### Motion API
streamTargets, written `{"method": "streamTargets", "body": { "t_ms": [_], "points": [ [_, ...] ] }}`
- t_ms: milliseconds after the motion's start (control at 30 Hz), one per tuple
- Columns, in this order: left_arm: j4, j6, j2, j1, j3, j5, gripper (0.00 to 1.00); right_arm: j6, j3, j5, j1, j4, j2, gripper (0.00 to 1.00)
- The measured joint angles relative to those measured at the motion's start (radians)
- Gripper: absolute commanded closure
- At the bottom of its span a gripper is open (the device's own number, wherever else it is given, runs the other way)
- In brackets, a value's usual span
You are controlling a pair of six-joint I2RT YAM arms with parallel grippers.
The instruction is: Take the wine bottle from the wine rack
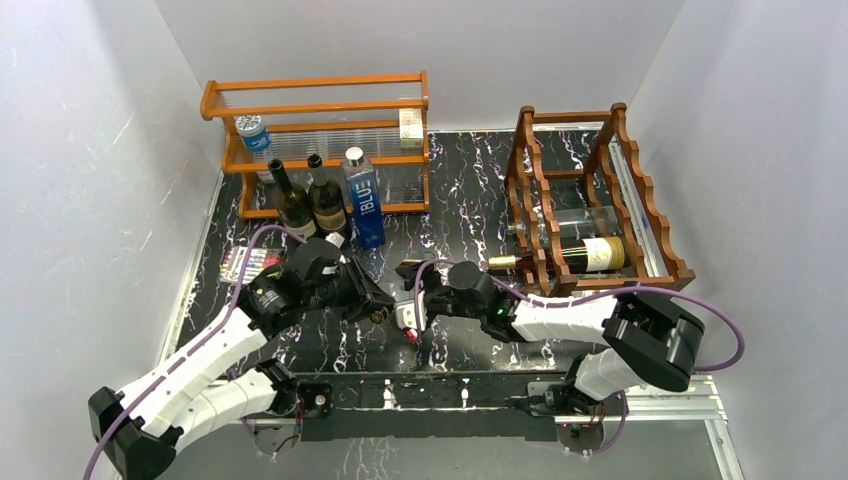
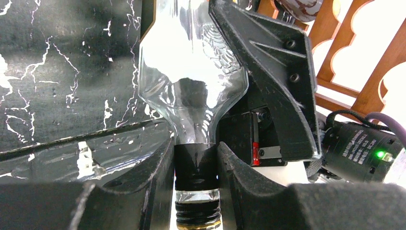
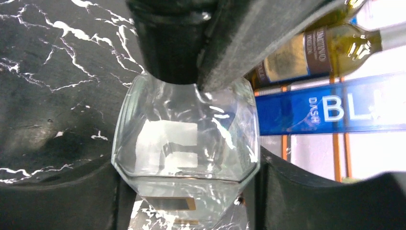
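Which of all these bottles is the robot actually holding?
The clear glass bottle, clamped in the left end effector as the right end effector closes on it; the others stand by the orange shelf or lie in the wine rack.

I find my right gripper (image 3: 186,201) closing on a clear glass bottle (image 3: 184,139), one finger against each side of its body. Above, the left gripper (image 3: 184,28) has a finger (image 3: 268,33) against the bottle's black neck (image 3: 160,57). Beyond lie the black marble tabletop (image 3: 57,72), a blue bottle (image 3: 330,110) and a labelled wine bottle (image 3: 306,57).
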Motion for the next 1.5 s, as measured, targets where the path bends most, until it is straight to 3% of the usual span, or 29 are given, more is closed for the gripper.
{"method": "streamTargets", "body": {
  "t_ms": [67, 133, 167, 200, 233, 333, 467, 567, 667, 800, 967, 1067, 1167, 1300, 1500],
  "points": [
    [-0.018, 0.019, 0.016, 0.000, 0.027, -0.006, 0.71, 0.032, -0.001, 0.015, 0.001, 0.026, 0.004, 0.47],
    [-0.031, 0.031, 0.020, 0.006, 0.049, -0.018, 0.48, 0.072, -0.001, 0.025, 0.001, 0.046, 0.004, 0.53],
    [-0.035, 0.040, 0.020, 0.006, 0.056, -0.023, 0.33, 0.095, -0.003, 0.030, 0.001, 0.056, 0.004, 0.55],
    [-0.032, 0.056, 0.019, 0.006, 0.064, -0.021, 0.06, 0.116, -0.005, 0.033, 0.001, 0.068, 0.004, 0.59],
    [-0.029, 0.074, 0.019, 0.005, 0.079, -0.017, 0.02, 0.137, -0.007, 0.040, 0.001, 0.080, 0.004, 0.61],
    [-0.051, 0.145, 0.030, 0.003, 0.167, -0.020, 0.02, 0.204, -0.008, 0.066, 0.001, 0.105, 0.002, 0.67],
    [-0.189, 0.316, 0.146, 0.003, 0.486, -0.100, 0.02, 0.328, -0.032, 0.146, 0.001, 0.171, -0.008, 0.70],
    [-0.282, 0.454, 0.253, 0.003, 0.778, -0.239, 0.02, 0.442, -0.045, 0.239, 0.001, 0.220, -0.013, 0.73],
    [-0.288, 0.582, 0.267, 0.003, 0.919, -0.394, 0.02, 0.592, -0.044, 0.383, 0.001, 0.247, -0.013, 0.73],
    [-0.156, 0.734, 0.166, 0.003, 0.864, -0.570, 0.02, 0.801, -0.034, 0.578, 0.001, 0.251, -0.012, 0.74],
    [0.290, 1.078, 0.013, 0.003, 0.594, -0.798, 0.02, 1.004, -0.013, 0.787, 0.001, 0.231, 0.001, 0.75],
    [0.589, 1.308, 0.043, 0.004, 0.495, -0.921, 0.02, 1.043, 0.031, 0.870, 0.001, 0.209, 0.039, 0.75],
    [0.808, 1.464, 0.104, 0.008, 0.418, -0.957, 0.02, 1.055, 0.073, 0.928, -0.001, 0.204, 0.082, 0.76],
    [0.894, 1.509, 0.176, 0.071, 0.365, -0.920, 0.02, 1.059, 0.128, 0.972, -0.016, 0.211, 0.143, 0.77],
    [0.879, 1.387, 0.180, 0.328, 0.280, -0.827, 0.02, 1.054, 0.244, 0.978, -0.066, 0.238, 0.266, 0.78]
  ]
}}
